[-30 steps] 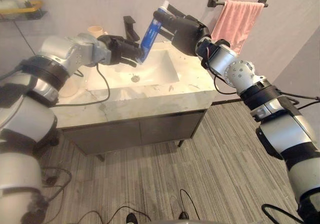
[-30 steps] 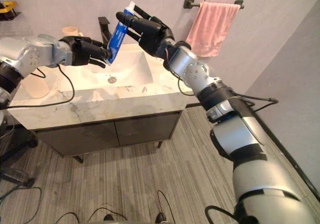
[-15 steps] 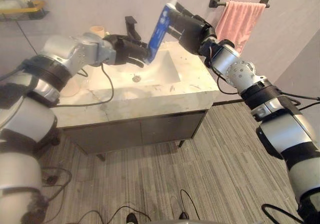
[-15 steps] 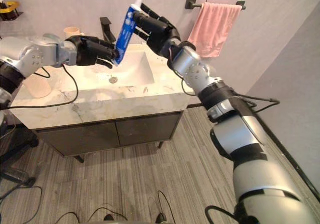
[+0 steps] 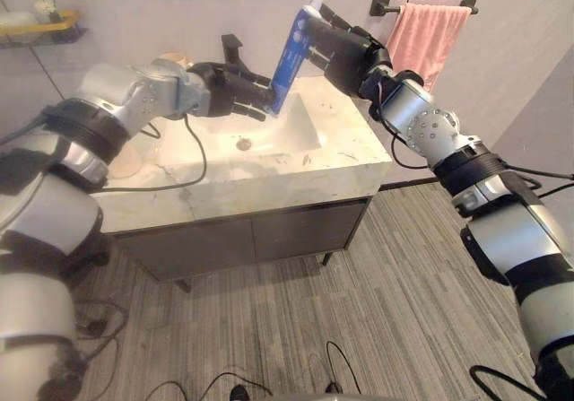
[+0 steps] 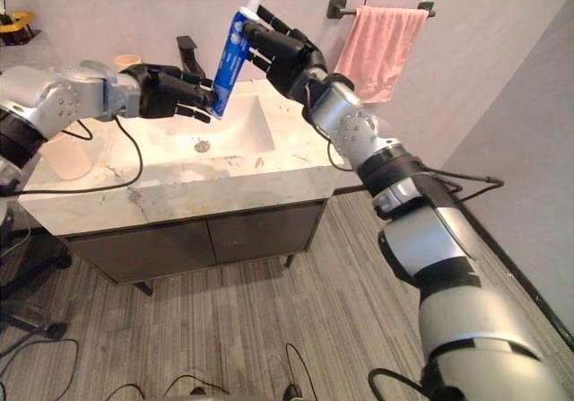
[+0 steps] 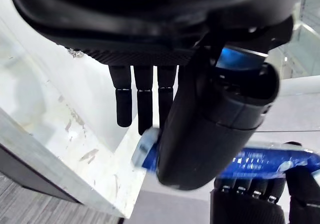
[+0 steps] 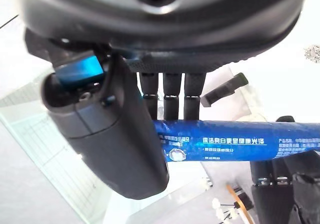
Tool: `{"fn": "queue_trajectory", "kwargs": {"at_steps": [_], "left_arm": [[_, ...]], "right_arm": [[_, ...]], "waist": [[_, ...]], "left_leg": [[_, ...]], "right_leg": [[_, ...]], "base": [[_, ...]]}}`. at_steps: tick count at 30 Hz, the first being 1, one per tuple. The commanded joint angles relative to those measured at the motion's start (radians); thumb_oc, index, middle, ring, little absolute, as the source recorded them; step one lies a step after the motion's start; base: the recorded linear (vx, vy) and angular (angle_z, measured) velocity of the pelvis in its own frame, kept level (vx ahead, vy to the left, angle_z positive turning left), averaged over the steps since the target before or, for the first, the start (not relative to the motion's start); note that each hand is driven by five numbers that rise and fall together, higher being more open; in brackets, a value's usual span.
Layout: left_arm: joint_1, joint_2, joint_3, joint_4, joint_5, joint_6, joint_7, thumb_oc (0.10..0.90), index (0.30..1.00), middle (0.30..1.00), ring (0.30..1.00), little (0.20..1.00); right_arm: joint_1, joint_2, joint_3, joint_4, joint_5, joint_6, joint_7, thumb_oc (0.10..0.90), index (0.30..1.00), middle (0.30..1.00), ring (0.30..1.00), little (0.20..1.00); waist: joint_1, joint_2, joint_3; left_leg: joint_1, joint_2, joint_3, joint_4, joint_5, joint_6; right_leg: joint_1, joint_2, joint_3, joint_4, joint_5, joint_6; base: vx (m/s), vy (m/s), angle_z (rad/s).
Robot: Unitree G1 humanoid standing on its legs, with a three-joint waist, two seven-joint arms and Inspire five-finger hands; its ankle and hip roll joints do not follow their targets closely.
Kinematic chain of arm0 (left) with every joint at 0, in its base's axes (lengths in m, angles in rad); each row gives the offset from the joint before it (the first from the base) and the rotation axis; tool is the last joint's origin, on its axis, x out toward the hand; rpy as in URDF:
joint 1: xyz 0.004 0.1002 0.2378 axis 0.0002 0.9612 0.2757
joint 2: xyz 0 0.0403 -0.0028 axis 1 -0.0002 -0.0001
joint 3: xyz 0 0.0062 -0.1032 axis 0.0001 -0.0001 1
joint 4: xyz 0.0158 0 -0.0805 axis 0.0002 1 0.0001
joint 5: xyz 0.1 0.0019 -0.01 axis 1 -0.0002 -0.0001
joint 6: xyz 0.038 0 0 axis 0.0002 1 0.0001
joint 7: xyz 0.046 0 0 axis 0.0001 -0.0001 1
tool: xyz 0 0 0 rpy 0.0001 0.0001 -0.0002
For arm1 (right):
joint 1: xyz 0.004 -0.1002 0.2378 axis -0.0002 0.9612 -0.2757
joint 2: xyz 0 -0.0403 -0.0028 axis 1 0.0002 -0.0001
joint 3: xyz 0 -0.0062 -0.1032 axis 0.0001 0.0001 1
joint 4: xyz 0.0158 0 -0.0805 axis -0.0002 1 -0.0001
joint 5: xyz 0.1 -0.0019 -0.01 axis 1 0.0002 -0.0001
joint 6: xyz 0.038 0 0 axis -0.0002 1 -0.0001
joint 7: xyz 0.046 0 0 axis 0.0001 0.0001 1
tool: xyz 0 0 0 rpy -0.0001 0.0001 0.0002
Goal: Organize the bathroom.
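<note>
The right robot hand [image 5: 345,49] gripped the upper part of one blue toothpaste tube [image 5: 289,53], which stood nearly upright above the sink [image 5: 269,132]. The left robot hand [image 5: 229,91] pinched its lower end, so both held it. One pink towel [image 5: 430,38] hung beyond, and one cup [image 6: 126,61] stood behind.

— Is any print seen?
— White characters and a round emblem are printed along the blue toothpaste tube [image 8: 235,146]; nothing is read off. The tube is seen at 12 o'clock from the sink [image 5: 269,132].
</note>
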Motion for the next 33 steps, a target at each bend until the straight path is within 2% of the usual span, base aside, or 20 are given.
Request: {"fn": "queue_trajectory", "kwargs": {"at_steps": [1,6,11,14,17,18,21,25,26,28,29,30,33], "left_arm": [[-0.208,0.031,-0.055,0.171,0.133,-0.212,0.075,0.8,0.9,0.9,0.9,0.9],[-0.278,0.069,-0.09,0.245,0.201,-0.254,0.077,0.8,0.9,0.9,0.9,0.9],[-0.344,0.088,-0.125,0.313,0.224,-0.306,0.15,0.8,0.9,0.9,0.9,0.9],[-0.388,0.104,-0.134,0.348,0.227,-0.366,0.256,0.8,0.9,0.9,0.9,0.9],[-0.404,0.111,-0.137,0.361,0.235,-0.386,0.284,0.8,0.9,0.9,0.9,0.9],[-0.436,0.126,-0.143,0.371,0.255,-0.429,0.369,0.8,0.9,0.9,0.9,0.9],[-0.473,0.15,-0.152,0.376,0.263,-0.455,0.45,0.8,0.9,0.9,0.9,0.9],[-0.49,0.166,-0.148,0.376,0.251,-0.464,0.515,0.8,0.9,0.9,0.9,0.9],[-0.514,0.199,-0.128,0.372,0.184,-0.429,0.673,0.8,0.9,0.9,0.9,0.9],[-0.514,0.201,-0.126,0.369,0.178,-0.43,0.683,0.8,0.9,0.9,0.9,0.9],[-0.51,0.215,-0.111,0.37,0.141,-0.405,0.729,0.8,0.9,0.9,0.9,0.9],[-0.494,0.244,-0.073,0.371,0.08,-0.404,0.822,0.8,0.9,0.9,0.9,0.9],[-0.416,0.306,0.034,0.356,-0.01,-0.374,0.947,0.8,0.9,0.9,0.9,0.9]], "right_arm": [[-0.17,-0.03,0.032,0.074,0.052,-0.072,0.051,0.4,0.3,0.3,0.3,0.3],[-0.187,-0.055,0.038,0.088,0.068,-0.065,0.047,0.4,0.3,0.3,0.3,0.3],[-0.209,-0.074,0.045,0.125,0.089,-0.054,0.059,0.4,0.3,0.3,0.3,0.3],[-0.223,-0.093,0.042,0.156,0.095,-0.032,0.072,0.4,0.3,0.3,0.3,0.3],[-0.231,-0.103,0.044,0.17,0.101,-0.021,0.079,0.4,0.3,0.3,0.3,0.3],[-0.241,-0.123,0.046,0.182,0.109,-0.004,0.086,0.4,0.3,0.3,0.3,0.3],[-0.25,-0.144,0.048,0.186,0.112,0.013,0.086,0.4,0.3,0.3,0.3,0.3],[-0.256,-0.159,0.049,0.187,0.111,0.025,0.089,0.4,0.3,0.3,0.3,0.3],[-0.264,-0.186,0.054,0.188,0.104,0.042,0.098,0.406,0.309,0.309,0.309,0.309],[-0.264,-0.187,0.054,0.188,0.103,0.042,0.098,0.406,0.309,0.309,0.309,0.309],[-0.262,-0.194,0.052,0.186,0.098,0.044,0.102,0.411,0.316,0.316,0.316,0.316],[-0.256,-0.204,0.046,0.174,0.093,0.042,0.103,0.409,0.314,0.314,0.314,0.314],[-0.228,-0.215,0.023,0.119,0.078,0.03,0.077,0.406,0.309,0.309,0.309,0.309]], "waist": [[0.035,0.034,-0.224],[0.035,0.036,-0.222],[0.034,0.036,-0.226],[0.035,0.035,-0.233],[0.036,0.033,-0.235],[0.037,0.031,-0.239],[0.04,0.03,-0.242],[0.043,0.028,-0.244],[0.05,0.024,-0.247],[0.05,0.024,-0.247],[0.052,0.023,-0.247],[0.055,0.019,-0.244],[0.064,0.014,-0.241]], "left_leg": [[0.013,-0.064,-0.138,-0.003,-0.072,0.031],[0.014,-0.064,-0.136,-0.003,-0.072,0.028],[0.013,-0.062,-0.133,-0.003,-0.074,0.024],[0.012,-0.062,-0.134,-0.003,-0.076,0.023],[0.011,-0.062,-0.134,-0.003,-0.076,0.022],[0.01,-0.062,-0.135,-0.003,-0.077,0.02],[0.01,-0.061,-0.136,-0.003,-0.08,0.018],[0.009,-0.061,-0.137,-0.003,-0.08,0.017],[0.007,-0.059,-0.14,-0.003,-0.081,0.015],[0.007,-0.059,-0.141,-0.003,-0.081,0.015],[0.008,-0.059,-0.142,-0.003,-0.081,0.015],[0.007,-0.059,-0.146,-0.003,-0.081,0.013],[0.002,-0.059,-0.155,-0.003,-0.079,0.012]], "right_leg": [[0.017,0.036,0.054,-0.008,-0.033,0.071],[0.017,0.035,0.049,-0.008,-0.032,0.071],[0.016,0.032,0.043,-0.008,-0.032,0.072],[0.016,0.03,0.038,-0.008,-0.034,0.072],[0.016,0.029,0.036,-0.008,-0.034,0.072],[0.015,0.029,0.035,-0.008,-0.036,0.071],[0.015,0.027,0.03,-0.008,-0.038,0.072],[0.016,0.027,0.027,-0.008,-0.039,0.072],[0.015,0.025,0.021,-0.008,-0.04,0.073],[0.015,0.025,0.021,-0.008,-0.04,0.073],[0.016,0.024,0.019,-0.008,-0.04,0.073],[0.016,0.024,0.015,-0.008,-0.041,0.072],[0.016,0.024,0.007,-0.008,-0.043,0.069]], "base": [[0.0,0.0,0.0],[0.0,0.0,0.0],[0.0,-0.001,0.02],[0.0,-0.005,0.07],[0.0,0.0,0.0],[0.0,0.0,0.0],[0.0,0.0,0.0],[0.0,0.0,0.0],[0.0,0.0,0.0],[0.0,0.0,0.0],[0.0,0.0,0.0],[0.0,0.0,0.0],[0.0,0.0,0.0]]}}
